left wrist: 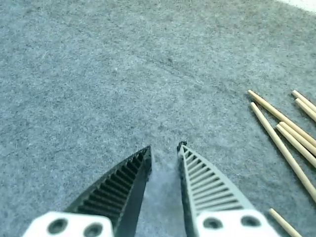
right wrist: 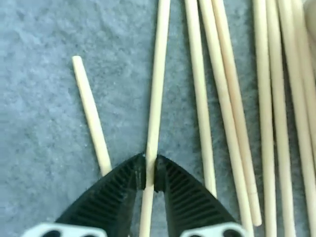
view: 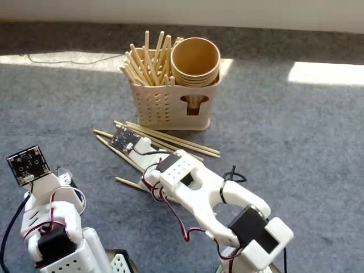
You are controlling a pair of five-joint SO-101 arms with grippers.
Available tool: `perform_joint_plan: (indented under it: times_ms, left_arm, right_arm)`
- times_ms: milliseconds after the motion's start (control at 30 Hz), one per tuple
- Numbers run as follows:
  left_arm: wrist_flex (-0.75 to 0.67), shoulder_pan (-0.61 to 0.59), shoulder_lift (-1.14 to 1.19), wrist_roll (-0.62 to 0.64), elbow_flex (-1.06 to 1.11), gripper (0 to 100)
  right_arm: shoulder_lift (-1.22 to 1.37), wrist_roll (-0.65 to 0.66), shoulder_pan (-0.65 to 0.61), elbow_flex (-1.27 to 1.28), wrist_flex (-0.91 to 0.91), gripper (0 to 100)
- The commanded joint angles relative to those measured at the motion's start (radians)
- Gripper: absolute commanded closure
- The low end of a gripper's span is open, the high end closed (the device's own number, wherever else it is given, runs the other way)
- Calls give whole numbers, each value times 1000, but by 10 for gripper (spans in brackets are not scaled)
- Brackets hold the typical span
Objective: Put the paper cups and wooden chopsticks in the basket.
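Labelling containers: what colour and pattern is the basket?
Cream basket, walls perforated with small holes; clearest in the high view.

Basket (view: 170,108): set at 12 o'clock.
Cups (view: 195,60): held inside, 3 o'clock side.
Loose chopsticks (view: 182,142): laid at its 6 o'clock.

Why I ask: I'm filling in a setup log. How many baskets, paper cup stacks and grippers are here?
Basket: 1
Stack of paper cups: 1
Grippers: 2 (left gripper open, right gripper shut on a chopstick)
Total: 4
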Motion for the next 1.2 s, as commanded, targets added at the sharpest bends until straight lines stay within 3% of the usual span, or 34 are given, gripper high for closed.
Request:
perform_joint_plan:
  times_ms: [0,433,700,833,1167]
  left_arm:
    - [-14,-13,4,3,-4,902]
    - [-14,-13,4,3,-4,902]
    - [-14,-13,4,3,-4,902]
    - [-14,-13,4,3,-4,902]
    - [-21,-15,4,2,13,902]
  right_arm:
    - [-170,11,4,-7,67,995]
    - [-493,0,28,114,65,995]
    - [-746,-160,97,111,54,995]
    - [-848,-227,97,116,-50,995]
    - [-889,-229,111,116,-421,995]
